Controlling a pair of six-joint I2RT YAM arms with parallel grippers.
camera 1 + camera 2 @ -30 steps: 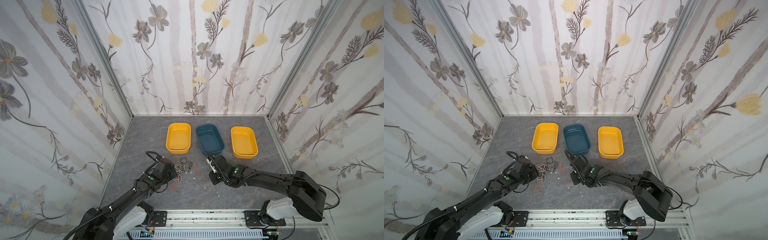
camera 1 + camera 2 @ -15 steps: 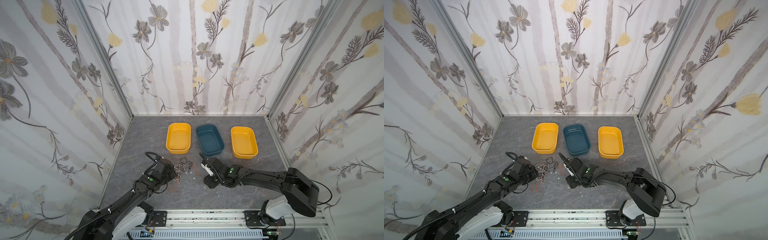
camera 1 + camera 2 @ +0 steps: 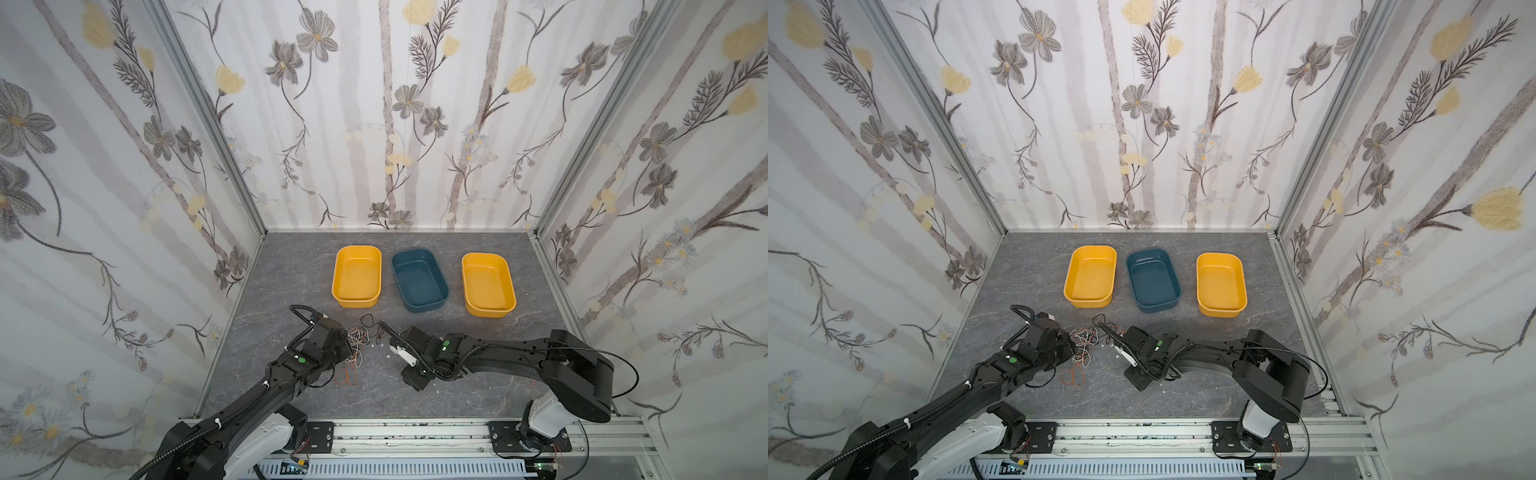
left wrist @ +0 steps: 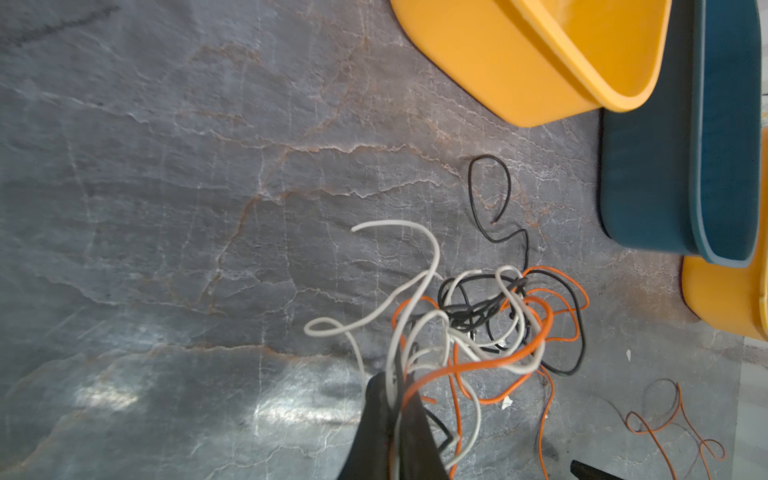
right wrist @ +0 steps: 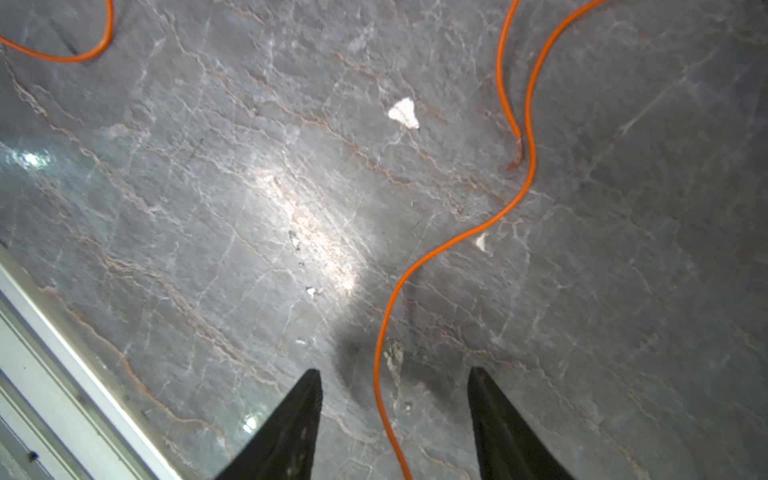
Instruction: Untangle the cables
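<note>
Though both top views hide it, left hand (image 4: 390,388) pinches cables (image 4: 469,311)

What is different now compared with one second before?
The right gripper moved left, toward the cables; its jaws stand open, with an orange cable running between them. The left gripper stayed shut on the cables; the trays did not move.

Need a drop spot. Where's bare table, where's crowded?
Bare: the table strip along the back wall, behind left yellow tray, blue tray and right yellow tray; the patch between left yellow tray and left wall; the stretch between right yellow tray and right arm. Crowded: the cables between left tool and right tool.
</note>
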